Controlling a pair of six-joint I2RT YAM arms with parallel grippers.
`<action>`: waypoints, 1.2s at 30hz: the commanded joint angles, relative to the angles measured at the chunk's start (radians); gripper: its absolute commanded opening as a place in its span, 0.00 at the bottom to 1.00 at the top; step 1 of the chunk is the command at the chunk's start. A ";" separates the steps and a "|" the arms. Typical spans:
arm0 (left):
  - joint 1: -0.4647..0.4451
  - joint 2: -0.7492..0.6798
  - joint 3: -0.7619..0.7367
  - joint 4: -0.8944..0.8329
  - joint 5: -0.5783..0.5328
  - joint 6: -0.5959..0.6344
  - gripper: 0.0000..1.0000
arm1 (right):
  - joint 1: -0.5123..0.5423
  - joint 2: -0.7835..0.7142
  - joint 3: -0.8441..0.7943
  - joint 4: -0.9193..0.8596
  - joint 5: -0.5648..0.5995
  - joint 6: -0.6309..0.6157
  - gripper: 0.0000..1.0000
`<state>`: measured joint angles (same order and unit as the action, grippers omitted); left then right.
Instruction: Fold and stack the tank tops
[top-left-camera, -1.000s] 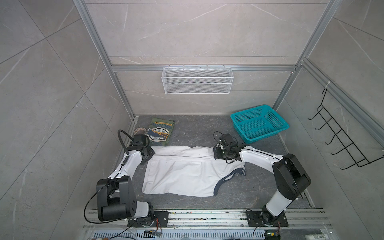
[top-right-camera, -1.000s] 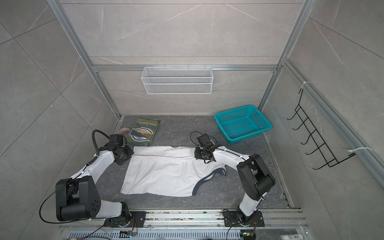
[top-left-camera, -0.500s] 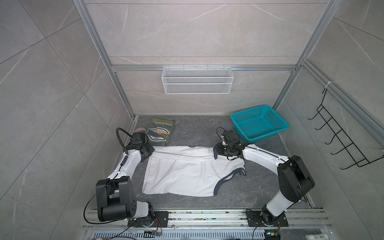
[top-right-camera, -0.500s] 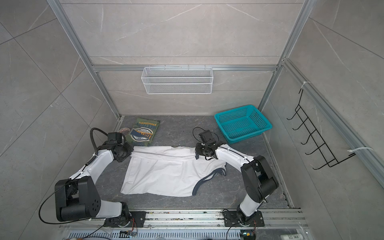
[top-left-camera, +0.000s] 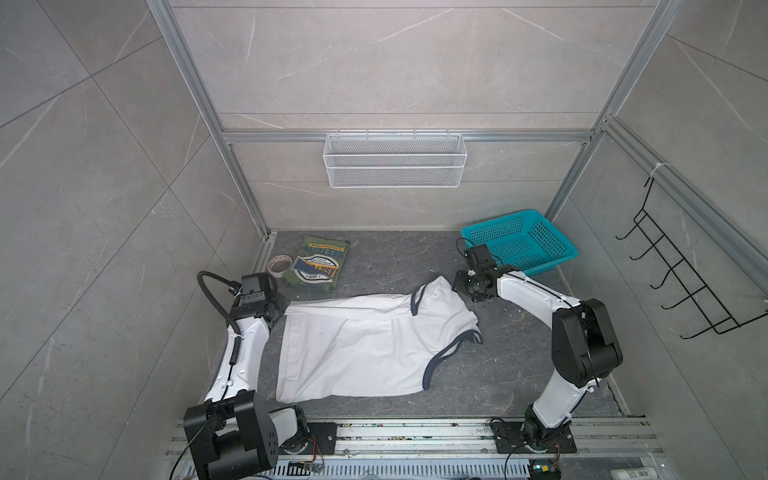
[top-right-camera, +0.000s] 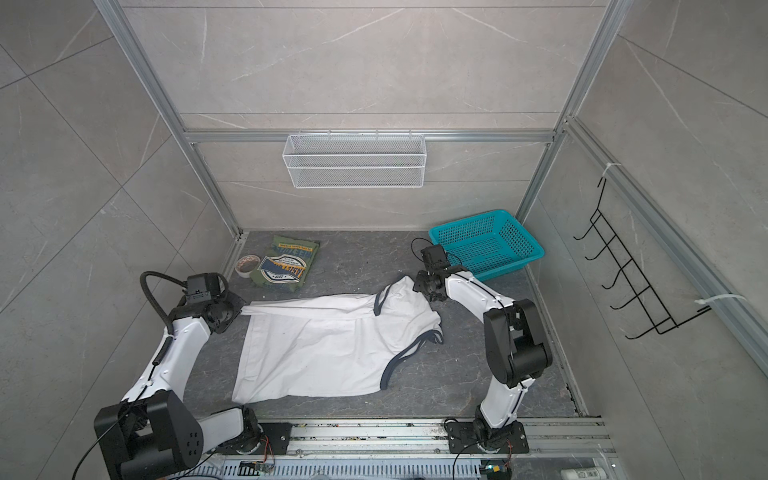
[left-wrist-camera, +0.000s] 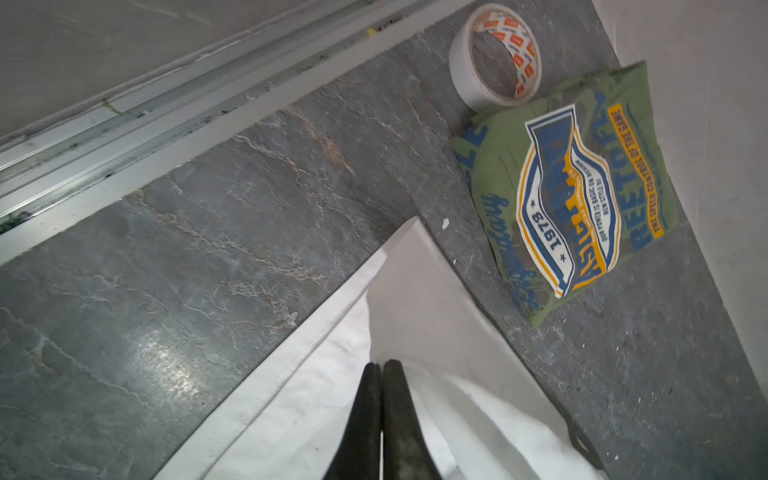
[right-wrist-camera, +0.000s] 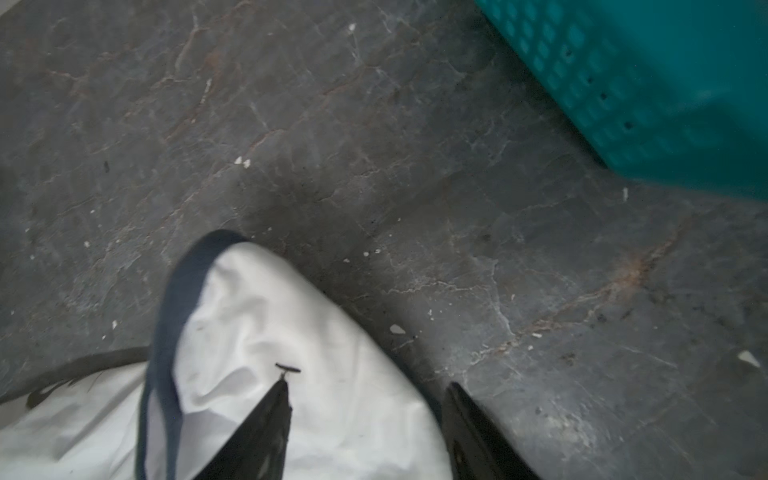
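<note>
The white tank top (top-left-camera: 365, 345) (top-right-camera: 324, 345) lies spread on the dark floor, its hem to the left and its dark-trimmed straps to the right. My left gripper (left-wrist-camera: 381, 365) (top-left-camera: 284, 308) is shut on the hem's far left corner, and the cloth runs taut from it. Just over the far shoulder strap (right-wrist-camera: 257, 316), my right gripper (right-wrist-camera: 369, 385) (top-left-camera: 460, 286) stands open, one finger above the cloth and one above bare floor. The olive green tank top (top-left-camera: 320, 266) (left-wrist-camera: 582, 199) lies folded at the back left, graphic side up.
A roll of tape (top-left-camera: 279, 264) (left-wrist-camera: 461, 70) touches the olive top's left edge. A teal basket (top-left-camera: 552, 262) (right-wrist-camera: 665, 83) sits at the back right, close behind my right gripper. A white wire basket (top-left-camera: 395, 162) hangs on the back wall and a black hook rack (top-left-camera: 681, 282) on the right wall.
My right gripper has opened and let go of the white top's shoulder while moving right and back toward the basket. The left gripper shifted slightly left, still shut on the hem.
</note>
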<state>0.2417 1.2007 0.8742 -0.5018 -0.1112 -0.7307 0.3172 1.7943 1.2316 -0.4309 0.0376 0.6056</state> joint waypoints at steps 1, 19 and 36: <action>0.017 -0.012 0.008 -0.018 -0.009 -0.028 0.00 | 0.014 0.067 0.023 -0.011 -0.055 -0.017 0.64; 0.022 0.021 0.001 0.015 0.039 -0.016 0.00 | 0.231 -0.150 -0.093 -0.118 0.113 -0.127 0.05; 0.024 0.026 -0.004 0.024 0.032 -0.019 0.00 | 0.407 -0.471 -0.244 -0.272 0.130 -0.001 0.63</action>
<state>0.2581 1.2377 0.8726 -0.4919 -0.0738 -0.7422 0.8230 1.4181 0.9447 -0.6926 0.1772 0.6430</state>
